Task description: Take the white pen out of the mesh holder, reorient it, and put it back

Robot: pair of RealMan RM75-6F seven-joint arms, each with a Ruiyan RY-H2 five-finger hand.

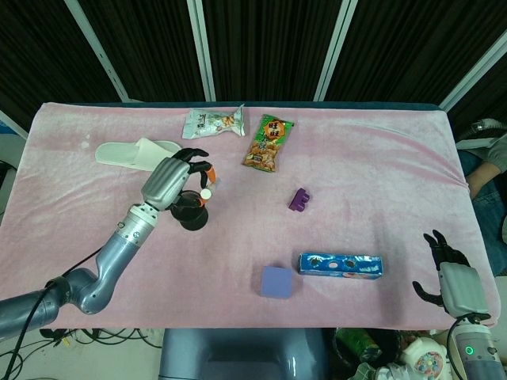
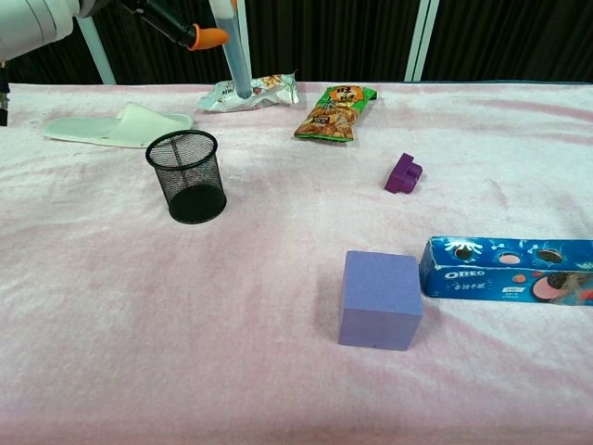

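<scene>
White pen (image 2: pixel 233 46) being held near-upright above the mesh holder (image 2: pixel 188 175), awaiting reinsertion.
The left hand (image 1: pixel 176 179) is pinching the pen between orange-tipped fingers (image 2: pixel 210 37); lowering it squarely over the rim should avoid snagging. The right hand (image 1: pixel 449 273) is resting idle at the table edge, fingers apart, holding nothing.

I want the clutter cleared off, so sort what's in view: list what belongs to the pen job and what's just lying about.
Part of the job:
white pen, held by the left hand
mesh holder

Just lying about:
slipper
two snack bags
purple clip
purple block
cookie box
</scene>
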